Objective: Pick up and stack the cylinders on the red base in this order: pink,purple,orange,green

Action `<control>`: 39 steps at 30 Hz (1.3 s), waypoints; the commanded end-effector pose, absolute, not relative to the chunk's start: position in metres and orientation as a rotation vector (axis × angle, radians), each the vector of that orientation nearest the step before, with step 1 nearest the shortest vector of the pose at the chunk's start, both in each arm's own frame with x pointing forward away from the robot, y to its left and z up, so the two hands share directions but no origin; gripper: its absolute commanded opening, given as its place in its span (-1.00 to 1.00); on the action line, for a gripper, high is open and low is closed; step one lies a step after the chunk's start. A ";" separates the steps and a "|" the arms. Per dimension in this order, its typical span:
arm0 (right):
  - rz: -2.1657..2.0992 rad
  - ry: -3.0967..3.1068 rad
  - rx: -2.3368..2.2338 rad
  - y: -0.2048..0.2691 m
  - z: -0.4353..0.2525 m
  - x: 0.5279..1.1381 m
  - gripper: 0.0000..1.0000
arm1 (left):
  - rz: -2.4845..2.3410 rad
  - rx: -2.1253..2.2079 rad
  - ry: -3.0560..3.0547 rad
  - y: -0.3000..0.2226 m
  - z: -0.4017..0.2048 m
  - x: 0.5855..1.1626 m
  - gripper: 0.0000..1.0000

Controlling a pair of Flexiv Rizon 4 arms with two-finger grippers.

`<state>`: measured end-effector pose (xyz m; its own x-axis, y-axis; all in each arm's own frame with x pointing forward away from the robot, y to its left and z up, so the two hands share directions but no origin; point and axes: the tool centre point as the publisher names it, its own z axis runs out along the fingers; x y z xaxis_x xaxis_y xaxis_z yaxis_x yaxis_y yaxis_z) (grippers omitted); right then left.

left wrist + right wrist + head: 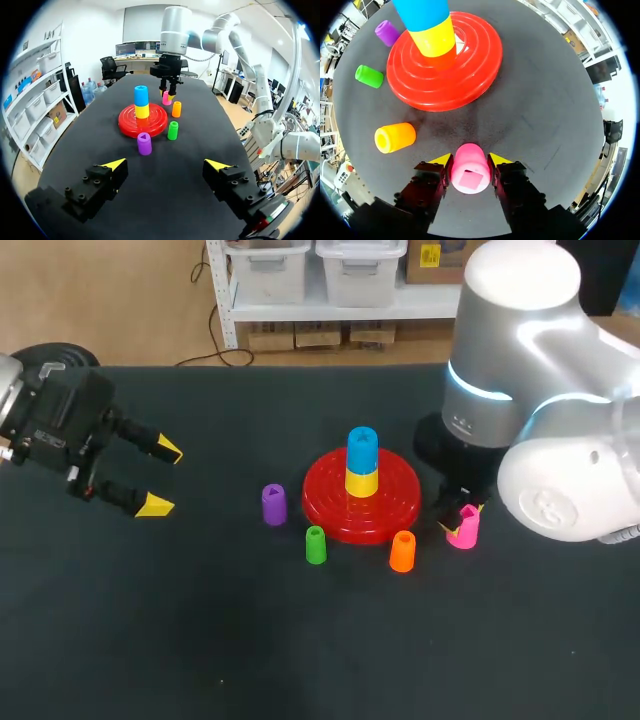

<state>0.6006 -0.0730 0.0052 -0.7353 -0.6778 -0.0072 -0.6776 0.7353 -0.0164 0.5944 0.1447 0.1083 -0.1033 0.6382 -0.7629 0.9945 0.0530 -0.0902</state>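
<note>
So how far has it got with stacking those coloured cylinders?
None of the four is stacked yet: the red base carries only a yellow piece and a blue piece. In hand: the right tool grips the pink cylinder. Left to do: purple cylinder, orange cylinder and green cylinder wait on the table.

The red base (361, 496) stands mid-table, its centre taken by a yellow-and-blue stack (362, 462), and off its left side stands the purple cylinder, along its near rim the green cylinder (315, 545) and orange cylinder (401, 551), each upright with bare table between it and the next. Just right of the base, the right arm (540, 420) and the right gripper (462, 518), clamped on the pink cylinder (466, 530), fill that side. The table (200, 640) lies bare along its near edge and left part, where only the left gripper (155, 478) hangs, fingers spread.
</note>
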 end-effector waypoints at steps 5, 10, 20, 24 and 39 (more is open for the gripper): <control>-0.008 2.909 -1.125 -0.072 0.011 0.600 -1.00 | -0.859 1.634 1.794 0.145 0.107 0.594 1.00; -0.057 2.851 -1.153 -0.071 0.041 0.603 -1.00 | -0.859 1.634 1.794 0.145 0.107 0.594 1.00; -0.055 2.679 -1.275 -0.043 0.135 0.631 -1.00 | -0.859 1.634 1.794 0.145 0.107 0.594 1.00; -0.024 2.624 -1.353 -0.020 0.156 0.640 -1.00 | -0.859 1.634 1.794 0.145 0.107 0.594 1.00; 0.033 2.556 -1.593 0.050 0.150 0.667 -1.00 | -0.859 1.634 1.794 0.145 0.107 0.594 1.00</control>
<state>0.6508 0.0340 0.1554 -0.4303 -0.8844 -0.1806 -0.8914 0.4478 -0.0692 0.5945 0.1447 0.1082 -0.1033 0.6382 -0.7629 0.9945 0.0530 -0.0903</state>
